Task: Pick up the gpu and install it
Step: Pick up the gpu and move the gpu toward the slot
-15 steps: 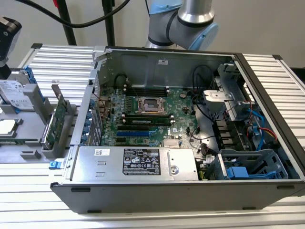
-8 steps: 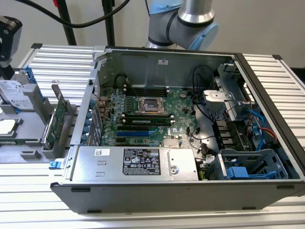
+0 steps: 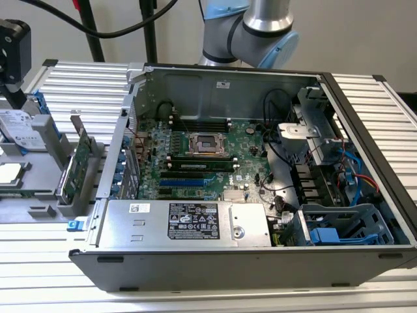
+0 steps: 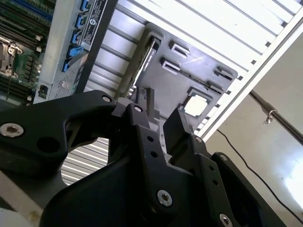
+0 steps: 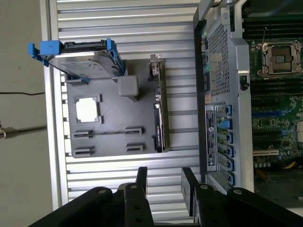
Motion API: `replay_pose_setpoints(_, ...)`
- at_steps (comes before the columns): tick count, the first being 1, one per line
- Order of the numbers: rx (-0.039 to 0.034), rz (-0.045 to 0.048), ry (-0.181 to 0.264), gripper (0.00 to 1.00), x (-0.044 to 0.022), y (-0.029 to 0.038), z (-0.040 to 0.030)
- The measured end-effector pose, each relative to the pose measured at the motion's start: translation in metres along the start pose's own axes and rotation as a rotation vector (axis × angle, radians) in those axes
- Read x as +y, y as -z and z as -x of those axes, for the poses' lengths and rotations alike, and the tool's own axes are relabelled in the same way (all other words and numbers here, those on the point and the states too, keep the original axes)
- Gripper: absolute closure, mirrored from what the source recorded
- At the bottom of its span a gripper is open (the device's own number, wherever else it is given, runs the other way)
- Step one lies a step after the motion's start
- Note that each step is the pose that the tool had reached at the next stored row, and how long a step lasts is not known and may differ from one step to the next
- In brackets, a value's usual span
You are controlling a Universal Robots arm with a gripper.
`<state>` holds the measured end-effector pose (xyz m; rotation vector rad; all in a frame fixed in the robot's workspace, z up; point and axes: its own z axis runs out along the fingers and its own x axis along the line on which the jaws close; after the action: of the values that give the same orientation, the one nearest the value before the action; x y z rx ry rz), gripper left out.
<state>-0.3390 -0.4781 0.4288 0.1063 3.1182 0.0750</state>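
While the empty gripper [image 5: 164,174] hangs spread, approach seems underway.
Gpu [image 3: 81,160], case's [image 3: 215,264] 9 o'clock in exterior view, likely needs straddling.

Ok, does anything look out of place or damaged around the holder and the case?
Nothing stands out. The gpu stands on edge in the grey holder beside the open case. The gripper has its fingers open, holding nothing.

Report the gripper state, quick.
Gripper: open, holding nothing. The graphics card stands on edge in the gray tray, apart from the fingers.
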Motion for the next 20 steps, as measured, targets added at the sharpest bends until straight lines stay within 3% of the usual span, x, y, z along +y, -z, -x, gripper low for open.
replay_pose_setpoints(20, 0.0011, 0.0005, 0.024, 0.0, -0.0001, -0.0019, -0.0001)
